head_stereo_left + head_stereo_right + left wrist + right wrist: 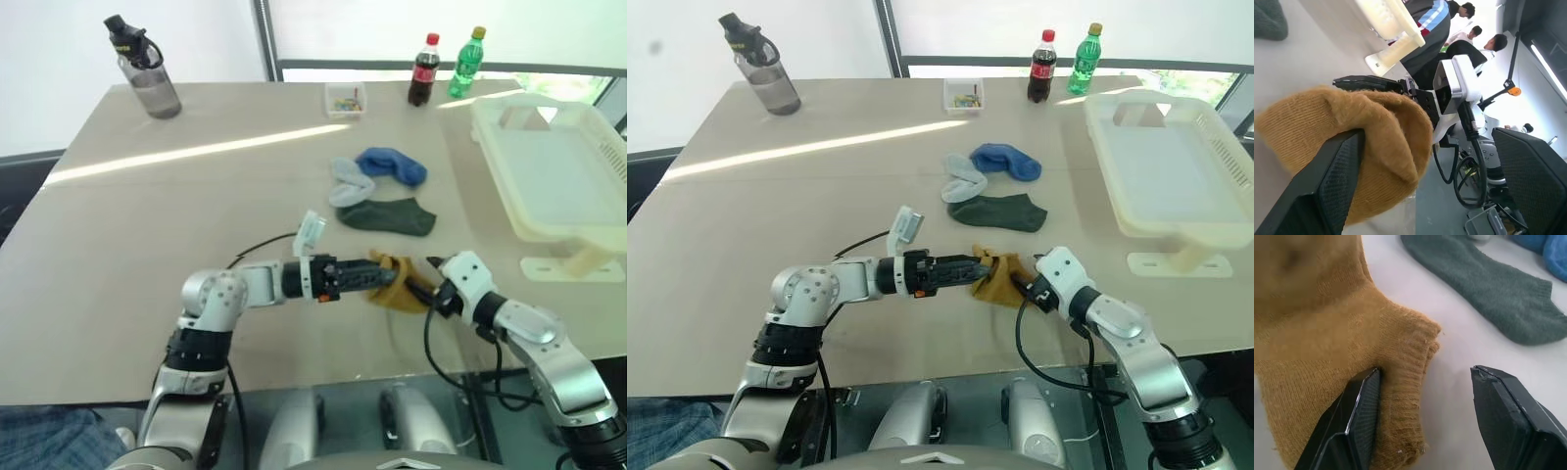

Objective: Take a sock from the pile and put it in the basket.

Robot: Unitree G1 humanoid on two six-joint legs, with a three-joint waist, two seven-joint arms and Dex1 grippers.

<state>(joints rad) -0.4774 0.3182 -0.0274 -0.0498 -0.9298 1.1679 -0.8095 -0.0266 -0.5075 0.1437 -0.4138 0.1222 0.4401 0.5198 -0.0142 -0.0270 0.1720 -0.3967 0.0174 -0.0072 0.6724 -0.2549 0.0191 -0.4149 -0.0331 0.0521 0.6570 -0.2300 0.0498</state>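
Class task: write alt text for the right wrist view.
A mustard-yellow knit sock lies draped against one of the right gripper's two black open fingers. A dark green sock lies beyond on the beige table.

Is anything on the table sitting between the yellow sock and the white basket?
Nothing visible. The yellow sock sits between both pincers; the table toward the basket is bare, and the green sock lies farther back.

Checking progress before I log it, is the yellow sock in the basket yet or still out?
Out. The yellow sock is bunched near the table's front edge between both end effectors; the basket sits apart, nothing inside.
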